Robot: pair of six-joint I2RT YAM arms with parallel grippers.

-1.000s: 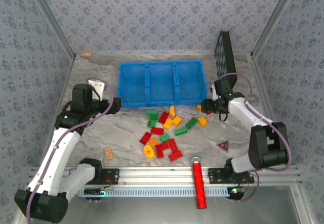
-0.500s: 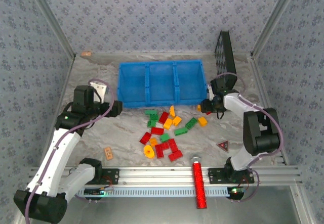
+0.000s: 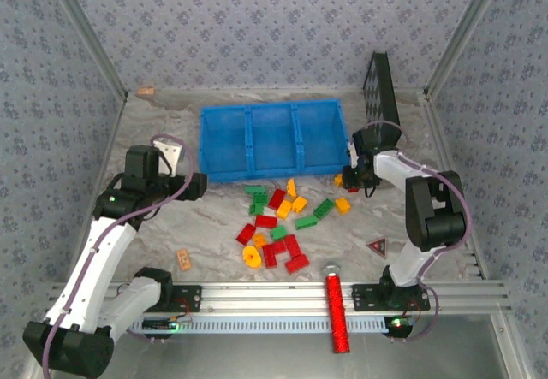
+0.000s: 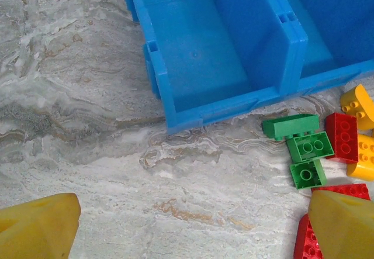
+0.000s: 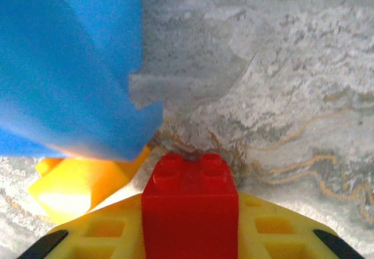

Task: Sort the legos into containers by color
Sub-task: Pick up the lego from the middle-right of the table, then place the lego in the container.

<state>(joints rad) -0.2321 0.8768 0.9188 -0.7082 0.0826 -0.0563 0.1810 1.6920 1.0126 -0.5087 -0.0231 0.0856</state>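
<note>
**At the right front corner of the blue tray [image 3: 248, 172]: a red brick in the right pincer [image 3: 353, 176]**

In the right wrist view, a red brick [image 5: 189, 209] with two studs on top, clamped between the yellow fingers [image 5: 254, 207] of the right pincer, narrow around it; just ahead, the blurred blue corner of the tray; under that corner an orange-yellow brick [image 5: 76, 189], lying on the marbled surface [image 5: 280, 83]. From above, this pincer low beside the right end of the tray, close to its front wall.

On the left side, the left pincer [image 3: 195, 182] wide, hovering near the left front corner of the tray; in its own camera, both yellow fingertips [image 4: 36, 227] at the bottom corners, far from each other, with only bare surface between them. Further up in that view, the left container [image 4: 198, 54] and a part of the middle one, with a blue divider between.

In front of the tray, the legos [image 3: 278, 221] scattered on the surface, red, green and orange-yellow mixed, several touching; three green bricks [image 4: 304, 148] together just before the front wall; beside them a red one [image 4: 342, 136] and orange-yellow pieces [image 4: 357, 104].

Elsewhere on the surface: a small tan block [image 3: 183, 259] near the left arm; a red glittery cylinder [image 3: 336, 310] lying across the front rail; a black studded board [image 3: 379, 88] leaning at the far right; a small dark triangle [image 3: 376, 245] on the right side.
</note>
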